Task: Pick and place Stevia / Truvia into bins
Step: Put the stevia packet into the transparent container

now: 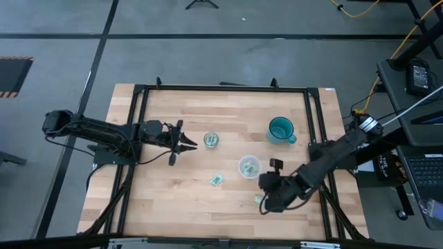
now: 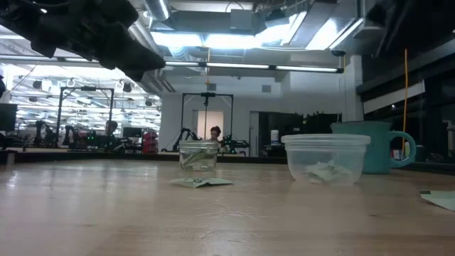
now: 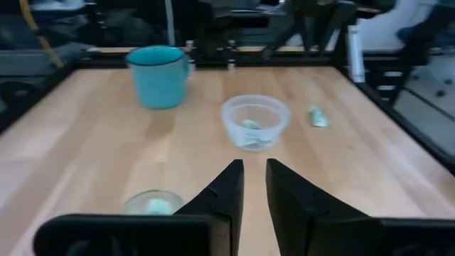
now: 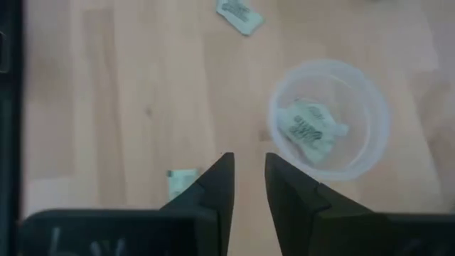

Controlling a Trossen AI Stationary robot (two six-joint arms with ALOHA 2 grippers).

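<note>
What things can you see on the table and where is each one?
Glass jar: one, clear, table middle, by the left gripper, a green packet inside.
Plastic cup: one, translucent, right of the jar, a packet inside.
Mug: one, teal, behind the cup.
Loose sweetener packets: two, light green; one between jar and cup toward the front, one beside the right gripper.
Table: one, light wood, black frame.
Left gripper: one, dark, fingers slightly apart, empty.
Right gripper: one, dark, fingers slightly apart, empty.
</note>
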